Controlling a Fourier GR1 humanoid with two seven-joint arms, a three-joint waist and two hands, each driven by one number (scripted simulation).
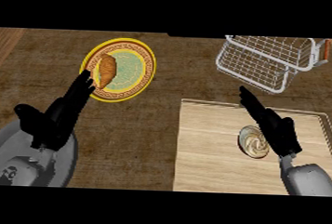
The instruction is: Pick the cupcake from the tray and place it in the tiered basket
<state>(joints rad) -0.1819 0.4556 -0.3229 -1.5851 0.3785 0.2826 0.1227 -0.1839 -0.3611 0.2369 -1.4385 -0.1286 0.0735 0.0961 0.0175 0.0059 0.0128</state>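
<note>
Dark wood counter (147,145) all over, with a pale wooden tray (209,152) sitting at the lower right. So the cupcake (252,142) is on that tray, near its middle, seen from straight above so you mostly get the swirl of cream on top. Right hand (274,129) is right over its right edge, covering a bit of it, fingers stretched out straight and pointing up-left, not wrapped round anything, so it's not holding the cupcake as far as I can see.

Wire basket (263,61) is up at the top right, past the far edge of the tray, white mesh, well apart from the cupcake. Nothing sits between the two, just bare tray and a strip of counter. Can't really make out the tiers from this angle.

Over on the left there's a yellow-rimmed plate (120,70) with a croissant (105,71) lying on its left part. Left hand (59,117) comes up from the lower left, fingers straight too, tips reaching the plate's lower left rim just beside the croissant; can't tell if they actually touch it. Both grey forearms enter from the bottom edge
</note>
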